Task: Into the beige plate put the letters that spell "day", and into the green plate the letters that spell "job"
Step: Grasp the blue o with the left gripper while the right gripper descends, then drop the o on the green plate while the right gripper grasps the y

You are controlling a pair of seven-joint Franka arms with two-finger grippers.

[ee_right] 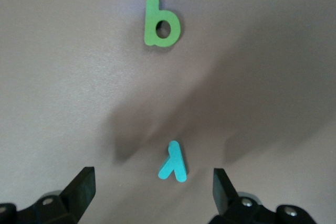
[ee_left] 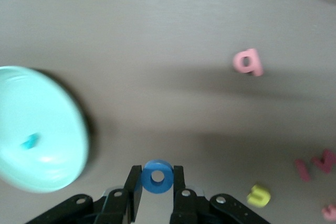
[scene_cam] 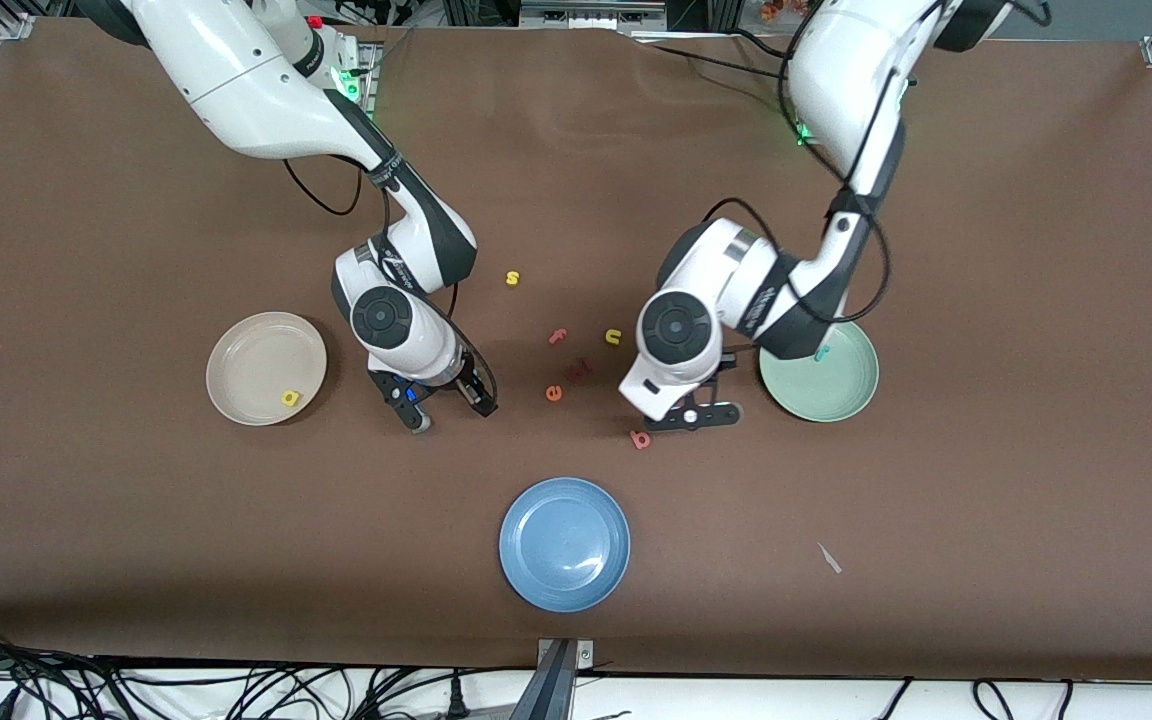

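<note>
My left gripper (scene_cam: 701,415) is shut on the blue o (ee_left: 157,176), raised over the table between the pink b (scene_cam: 641,438) and the green plate (scene_cam: 836,385). The teal j (scene_cam: 821,352) lies in that plate. In the left wrist view the green plate (ee_left: 47,119), the j (ee_left: 30,141) and the b (ee_left: 248,61) all show. My right gripper (scene_cam: 451,412) hangs open beside the beige plate (scene_cam: 256,360), which holds the yellow a (scene_cam: 290,398). The right wrist view shows the teal y (ee_right: 173,163) on the table between the open jaws, with the green b (ee_right: 161,23) lying farther out.
A blue plate (scene_cam: 564,542) sits nearest the front camera. Loose letters lie between the arms: a yellow s (scene_cam: 512,278), a pink f (scene_cam: 557,337), a yellow u (scene_cam: 613,336), an orange e (scene_cam: 554,393) and a red letter (scene_cam: 581,368).
</note>
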